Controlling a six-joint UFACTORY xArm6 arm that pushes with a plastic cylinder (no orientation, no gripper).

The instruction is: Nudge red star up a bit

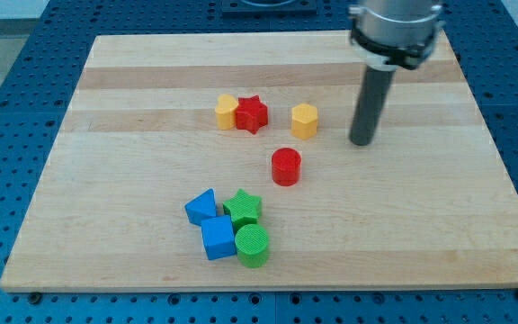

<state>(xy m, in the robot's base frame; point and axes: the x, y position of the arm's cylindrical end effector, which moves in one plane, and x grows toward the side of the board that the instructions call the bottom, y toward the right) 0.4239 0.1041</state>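
Right now you see my tip resting on the wooden surface toward the view's right, well apart from the red star. No gripper is fitted, only a straight dark rod, so nothing spreads or pinches. The red star sits in the upper middle, touching a yellow block on its left. A yellow hexagon block stands between the star and my tip. Below them is a red cylinder. Lower still, a blue block, blue cube, green star and green cylinder cluster together.
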